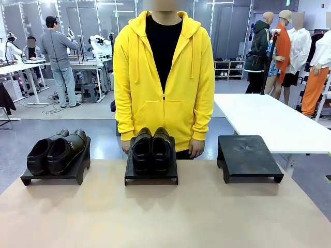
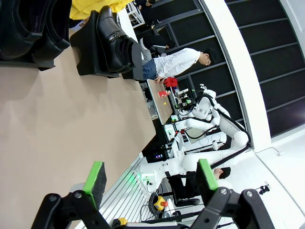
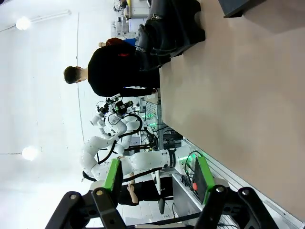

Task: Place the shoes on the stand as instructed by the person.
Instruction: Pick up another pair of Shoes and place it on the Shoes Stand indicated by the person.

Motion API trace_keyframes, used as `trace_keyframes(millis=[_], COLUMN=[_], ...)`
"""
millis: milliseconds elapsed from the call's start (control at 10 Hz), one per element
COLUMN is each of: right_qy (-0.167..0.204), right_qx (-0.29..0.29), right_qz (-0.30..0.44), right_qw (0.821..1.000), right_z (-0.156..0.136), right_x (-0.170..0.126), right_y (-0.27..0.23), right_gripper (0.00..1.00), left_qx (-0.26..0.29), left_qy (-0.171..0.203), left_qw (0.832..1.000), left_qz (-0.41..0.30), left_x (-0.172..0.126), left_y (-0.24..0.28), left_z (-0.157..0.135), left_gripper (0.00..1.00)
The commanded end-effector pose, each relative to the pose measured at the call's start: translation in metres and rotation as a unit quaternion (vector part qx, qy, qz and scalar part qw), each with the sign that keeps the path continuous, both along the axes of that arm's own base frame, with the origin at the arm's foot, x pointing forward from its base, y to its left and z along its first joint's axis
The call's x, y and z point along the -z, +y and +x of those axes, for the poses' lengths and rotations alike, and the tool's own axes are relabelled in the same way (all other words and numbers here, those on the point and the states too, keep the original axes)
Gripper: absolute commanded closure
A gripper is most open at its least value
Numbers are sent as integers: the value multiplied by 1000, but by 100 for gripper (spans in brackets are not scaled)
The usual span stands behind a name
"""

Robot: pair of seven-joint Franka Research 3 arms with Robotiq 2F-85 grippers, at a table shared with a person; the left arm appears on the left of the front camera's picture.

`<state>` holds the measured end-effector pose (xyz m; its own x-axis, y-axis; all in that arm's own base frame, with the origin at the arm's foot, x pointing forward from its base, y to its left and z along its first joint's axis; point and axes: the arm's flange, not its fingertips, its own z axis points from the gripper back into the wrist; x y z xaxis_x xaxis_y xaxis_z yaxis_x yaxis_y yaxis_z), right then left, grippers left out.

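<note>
On our left we see one pair of shoes sitting on the left stand, toes turned away from us and a little to the right, and beside it a second pair sits on the middle stand, toes pointing away from us. The right stand is bare, and the person stands at the far edge just behind the middle stand, hands hanging at their sides. In the wrist views our left gripper and right gripper both hang spread apart with nothing between the green pads, off the table's near edge.
</note>
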<state>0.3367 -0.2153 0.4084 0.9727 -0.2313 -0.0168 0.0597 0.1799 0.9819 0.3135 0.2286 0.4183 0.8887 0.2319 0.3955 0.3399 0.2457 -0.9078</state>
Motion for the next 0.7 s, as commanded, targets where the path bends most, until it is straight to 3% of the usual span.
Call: trace_keyframes(millis=[0, 600], right_qy=[0, 0], right_qx=[-2, -2], right_qz=[-6, -6], right_qw=[1000, 1000], right_z=[-5, -5], right_x=[0, 0], right_y=[4, 4], right_gripper=[23, 23], left_qx=[-6, -6], left_qy=[-12, -12], left_qw=[1000, 1000], left_qz=[2, 2], left_x=[-2, -2], left_y=[-2, -2], left_z=[0, 0], left_gripper=[4, 4])
